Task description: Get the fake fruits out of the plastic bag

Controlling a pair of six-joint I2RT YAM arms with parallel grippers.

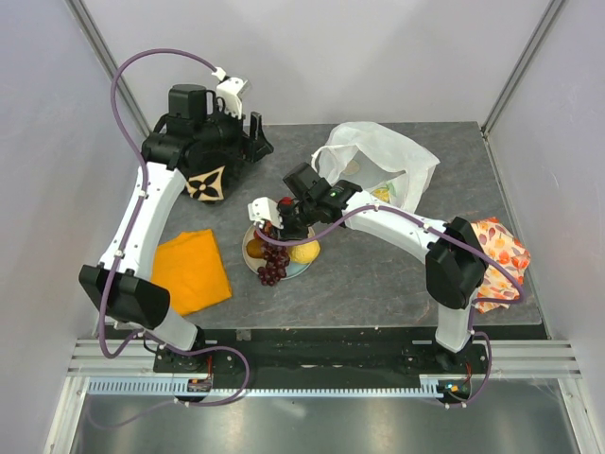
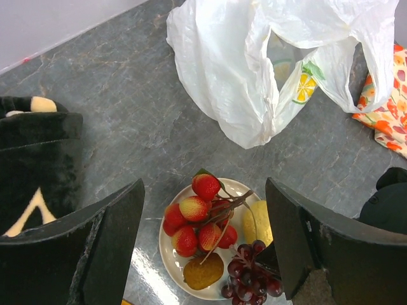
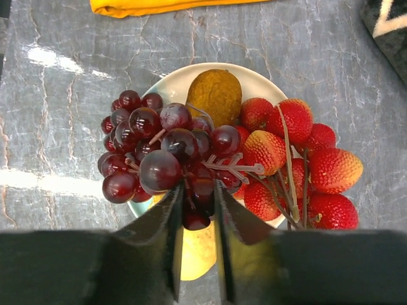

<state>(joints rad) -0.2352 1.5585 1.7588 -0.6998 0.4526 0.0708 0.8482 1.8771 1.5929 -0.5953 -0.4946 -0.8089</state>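
Note:
My right gripper (image 3: pixel 197 203) is starting to open around the dark purple grape bunch (image 3: pixel 159 140) over the near edge of a white plate (image 1: pixel 301 270). On the plate lie the red berry cluster (image 2: pixel 197 219), the yellow lemon (image 2: pixel 257 219) and the brown oval piece (image 2: pixel 203 271). The white plastic bag (image 1: pixel 378 161) lies crumpled behind the plate, and a yellow-green citrus slice (image 2: pixel 305 86) shows through its wall. My left gripper (image 2: pixel 203 254) is open and empty, held high at the back left, above and apart from the plate.
A black bag with a beige flower mark (image 1: pixel 203 180) sits at the back left under my left arm. A plain orange cloth (image 1: pixel 192 270) lies left of the plate. A fruit-patterned cloth (image 1: pixel 496 260) lies at the right edge.

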